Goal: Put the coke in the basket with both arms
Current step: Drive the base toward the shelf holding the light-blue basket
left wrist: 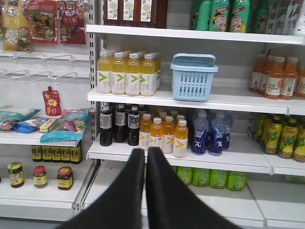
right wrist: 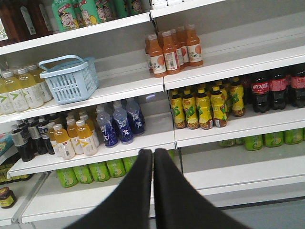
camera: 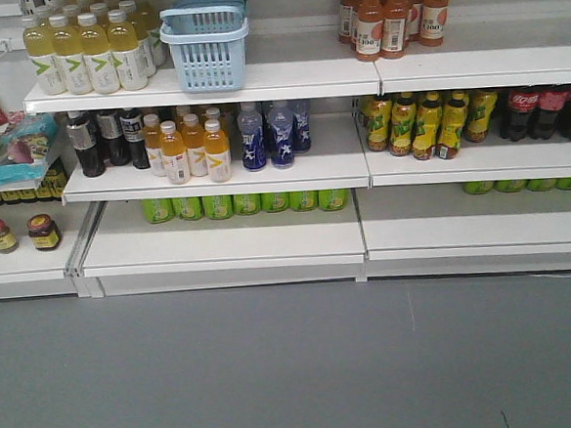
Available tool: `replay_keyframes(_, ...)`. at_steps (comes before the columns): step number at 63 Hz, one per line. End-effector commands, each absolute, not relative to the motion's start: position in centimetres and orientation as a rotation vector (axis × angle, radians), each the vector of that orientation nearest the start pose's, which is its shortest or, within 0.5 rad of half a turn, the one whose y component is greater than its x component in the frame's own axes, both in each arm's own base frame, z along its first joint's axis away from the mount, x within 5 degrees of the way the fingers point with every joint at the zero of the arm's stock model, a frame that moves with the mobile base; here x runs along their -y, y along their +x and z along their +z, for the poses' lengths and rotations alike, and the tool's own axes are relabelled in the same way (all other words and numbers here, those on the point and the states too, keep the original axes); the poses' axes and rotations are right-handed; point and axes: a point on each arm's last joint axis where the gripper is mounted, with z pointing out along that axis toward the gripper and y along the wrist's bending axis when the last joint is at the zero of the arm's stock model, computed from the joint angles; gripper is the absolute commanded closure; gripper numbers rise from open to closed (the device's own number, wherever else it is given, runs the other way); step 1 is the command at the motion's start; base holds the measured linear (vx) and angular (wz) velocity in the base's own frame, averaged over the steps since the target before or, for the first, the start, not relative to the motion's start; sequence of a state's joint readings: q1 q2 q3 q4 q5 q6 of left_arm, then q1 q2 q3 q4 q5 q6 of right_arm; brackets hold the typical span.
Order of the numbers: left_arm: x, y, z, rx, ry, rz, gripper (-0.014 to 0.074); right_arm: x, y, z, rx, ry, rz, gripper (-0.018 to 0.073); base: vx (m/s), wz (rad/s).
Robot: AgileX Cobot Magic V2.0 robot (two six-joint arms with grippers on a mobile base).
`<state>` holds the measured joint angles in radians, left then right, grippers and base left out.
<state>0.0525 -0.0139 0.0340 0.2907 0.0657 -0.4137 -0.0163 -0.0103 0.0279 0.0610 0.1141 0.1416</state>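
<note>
Far left there was a side shelf with snack packets [left wrist: 62, 126] lying on it, and a few little jars [left wrist: 40, 176] on the shelf below. Moving right, a bunch of pale yellow bottles [camera: 83, 52] stood on the top shelf. The basket [camera: 206, 58] sat just beside them on that same shelf, upright, handles up.

Under it on the middle shelf were dark bottles [camera: 99, 141], then orange-yellow ones [camera: 188, 147], then blue ones [camera: 278, 134]. A row of green drinks [camera: 246, 204] ran along the back of the shelf below.

Over in the right bay, orange juice bottles [camera: 394, 15] were up top and yellow-labelled bottles [camera: 421, 121] were on the middle shelf. The coke [right wrist: 260, 93] stood just right of those, at the far right end, red labels facing out. So it was one shelf down from the basket and well apart from it.

The left gripper [left wrist: 145, 151] hung in front of the shelves with its jaws pressed together, nothing between them. The right gripper [right wrist: 152, 153] looked the same, jaws together and not touching any bottle.
</note>
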Motion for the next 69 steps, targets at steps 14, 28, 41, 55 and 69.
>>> replay_keyframes(14, -0.26, 5.38, 21.43, -1.448, -0.135, -0.072, 0.0602, 0.1, 5.61, 19.85, -1.533, 0.159, 0.134, 0.0564, 0.16, -0.02)
replay_keyframes(28, -0.26, 5.38, 21.43, -1.448, -0.135, -0.072, 0.0602, 0.1, 5.61, 19.85, -1.533, 0.159, 0.134, 0.0564, 0.17, -0.01)
replay_keyframes(41, -0.26, 5.38, 21.43, -1.448, -0.135, -0.072, 0.0602, 0.1, 5.61, 19.85, -1.533, 0.159, 0.134, 0.0564, 0.18, 0.02)
replay_keyframes(55, -0.26, 5.38, 21.43, -1.448, -0.135, -0.072, 0.0602, 0.1, 5.61, 19.85, -1.533, 0.159, 0.134, 0.0564, 0.18, 0.03)
replay_keyframes(69, -0.26, 5.38, 21.43, -1.448, -0.135, -0.072, 0.0602, 0.1, 5.61, 19.85, -1.533, 0.159, 0.134, 0.0564, 0.17, 0.0)
